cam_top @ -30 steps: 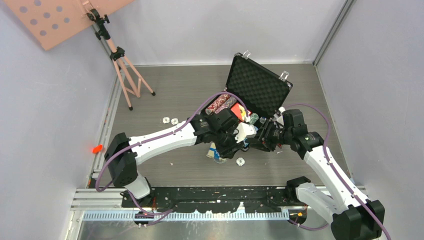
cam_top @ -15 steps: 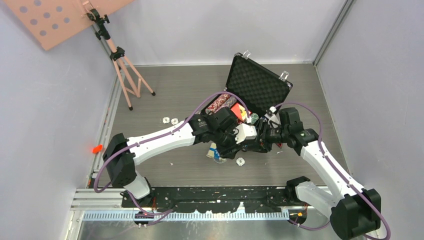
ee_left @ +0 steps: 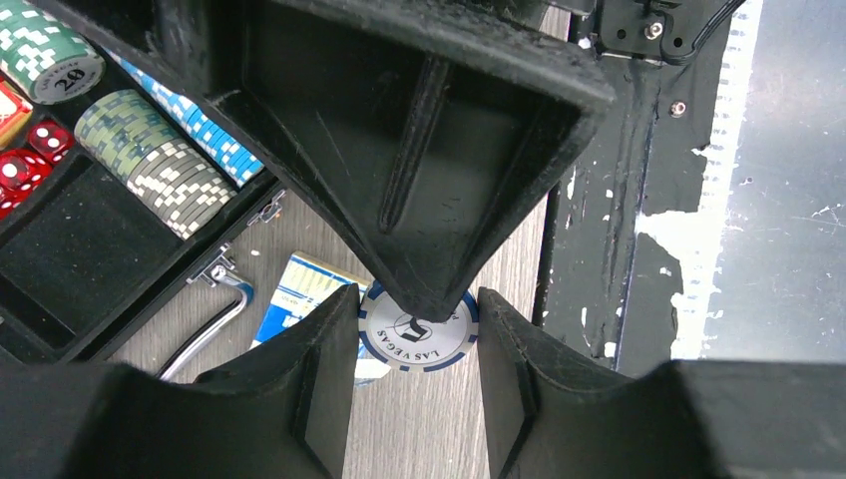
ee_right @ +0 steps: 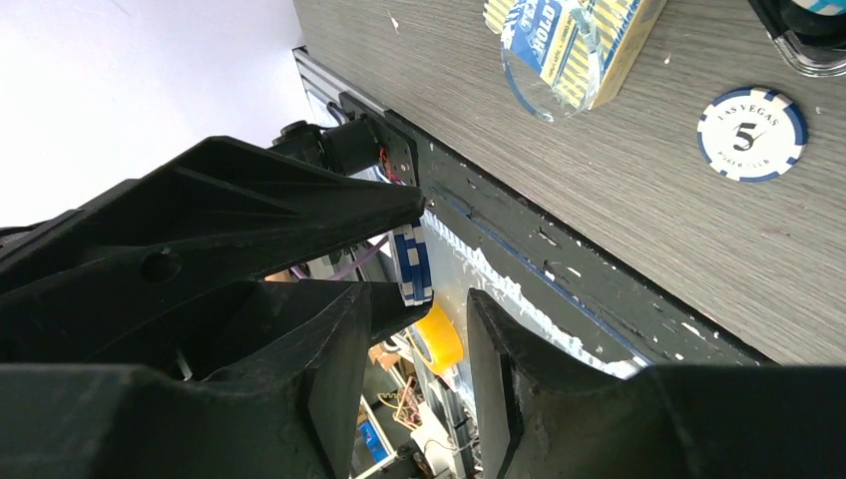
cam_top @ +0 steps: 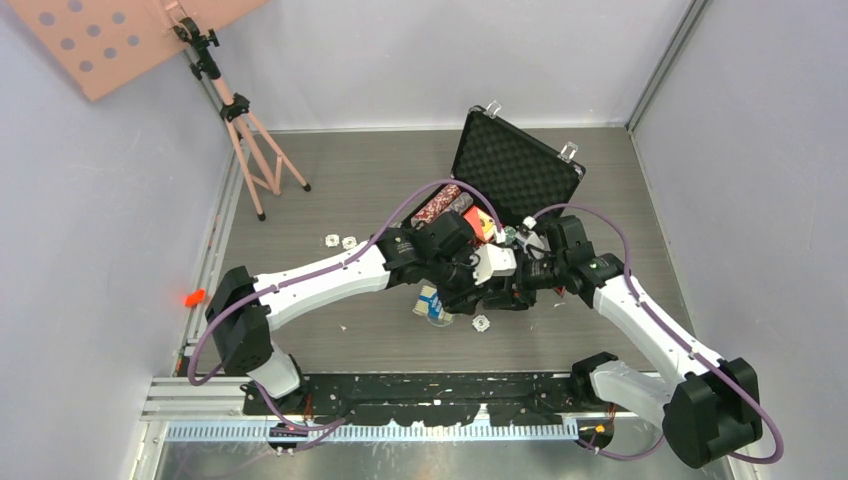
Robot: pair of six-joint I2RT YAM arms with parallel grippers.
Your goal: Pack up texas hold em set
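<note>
Left gripper [ee_left: 417, 319] clamped on blue-white chips [ee_left: 419, 339]; right gripper [ee_right: 434, 309] jaws apart, its finger crowding over them. Blue card deck [ee_right: 569, 45] and loose chip [ee_right: 751, 134] on table [cam_top: 330, 190]; open case [cam_top: 515, 170] alongside.

the top view looks down from high behind the arm bases [cam_top: 262, 365] over the whole surface [cam_top: 320, 190]. the left wrist view peers steeply down, close, past the left fingers [ee_left: 309, 399]. the right wrist view slants past the right fingers [ee_right: 329, 399] toward the near rail [ee_right: 559, 269]. all three share the blue card deck [cam_top: 428, 300].
</note>
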